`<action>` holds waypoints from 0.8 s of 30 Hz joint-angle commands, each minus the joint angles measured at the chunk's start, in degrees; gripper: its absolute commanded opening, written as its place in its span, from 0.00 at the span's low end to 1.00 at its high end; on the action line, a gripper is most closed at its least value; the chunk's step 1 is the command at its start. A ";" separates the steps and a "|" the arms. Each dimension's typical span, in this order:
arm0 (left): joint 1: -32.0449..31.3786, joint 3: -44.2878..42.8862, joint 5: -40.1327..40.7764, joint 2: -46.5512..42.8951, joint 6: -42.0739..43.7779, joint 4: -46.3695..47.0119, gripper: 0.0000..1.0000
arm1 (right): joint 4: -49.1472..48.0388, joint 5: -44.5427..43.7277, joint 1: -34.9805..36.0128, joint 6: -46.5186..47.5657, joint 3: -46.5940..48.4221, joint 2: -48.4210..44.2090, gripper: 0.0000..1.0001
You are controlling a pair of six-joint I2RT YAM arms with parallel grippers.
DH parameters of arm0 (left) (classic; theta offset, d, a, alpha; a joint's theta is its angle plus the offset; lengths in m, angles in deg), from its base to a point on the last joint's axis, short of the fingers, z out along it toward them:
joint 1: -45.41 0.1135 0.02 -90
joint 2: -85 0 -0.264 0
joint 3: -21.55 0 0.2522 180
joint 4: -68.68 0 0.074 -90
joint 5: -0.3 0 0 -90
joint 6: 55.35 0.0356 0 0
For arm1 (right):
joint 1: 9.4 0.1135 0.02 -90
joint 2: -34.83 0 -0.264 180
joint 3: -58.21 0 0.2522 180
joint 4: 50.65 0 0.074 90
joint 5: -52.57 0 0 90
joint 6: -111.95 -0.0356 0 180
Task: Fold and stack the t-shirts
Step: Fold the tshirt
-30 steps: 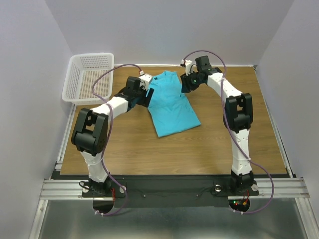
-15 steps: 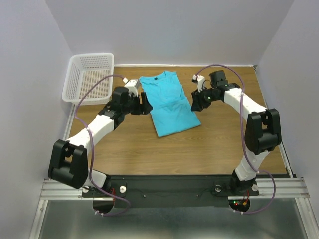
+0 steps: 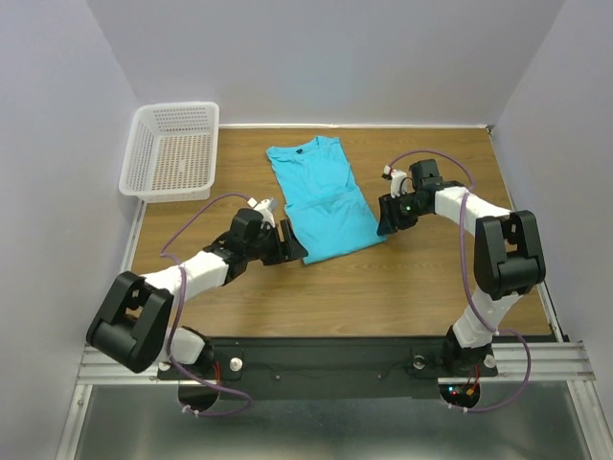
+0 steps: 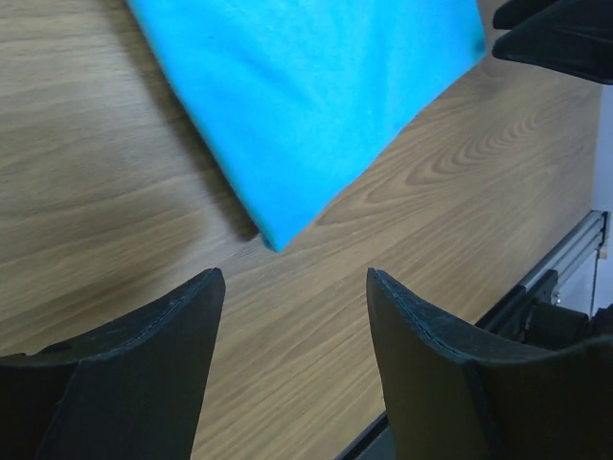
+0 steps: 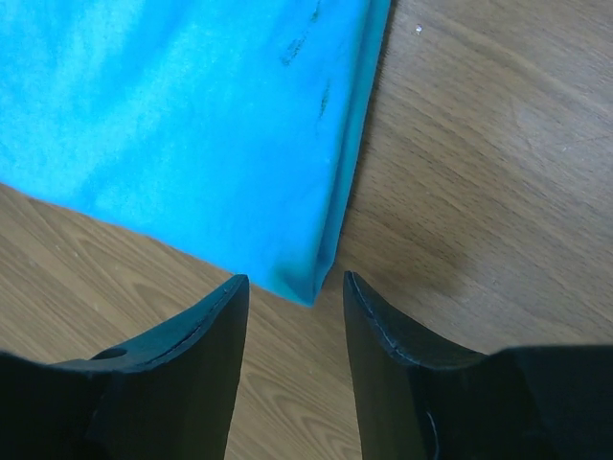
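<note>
The turquoise t-shirt [image 3: 326,199] lies flat on the wooden table, sleeves folded in, neck toward the back wall, hem toward me. My left gripper [image 3: 292,251] hovers open just off the hem's near left corner [image 4: 273,235], nothing between its fingers [image 4: 153,364]. My right gripper [image 3: 386,218] sits open at the hem's near right corner [image 5: 306,283], the cloth tip lying just ahead of the gap between its fingers [image 5: 393,355]. Neither gripper holds the cloth.
A white mesh basket [image 3: 172,149] stands at the back left corner of the table [image 3: 421,287]. Grey walls close in on three sides. A metal rail [image 3: 326,359] runs along the near edge by the arm bases.
Both grippers have come down from the shirt's shoulders near the collar to the hem corners near me. The shirt's upper part now lies flat and uncovered.
</note>
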 commanded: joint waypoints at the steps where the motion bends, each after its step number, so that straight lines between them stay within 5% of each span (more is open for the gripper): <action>1: -2.29 -0.14 0.40 2.80 -3.55 7.06 0.71 | -4.05 -0.93 0.04 -2.63 -0.56 -0.88 0.49; 19: -4.67 -4.62 -0.91 13.97 -2.77 10.67 0.47 | -3.70 3.20 0.13 -2.28 -5.65 -0.61 0.29; 22: -4.75 -4.36 -1.00 14.23 -2.24 10.67 0.37 | -3.62 3.81 0.13 -2.28 -6.27 -0.88 0.19; 24: -4.75 -4.01 -1.70 14.06 -1.89 10.32 0.19 | -3.35 4.25 0.13 -2.02 -6.62 -1.49 0.11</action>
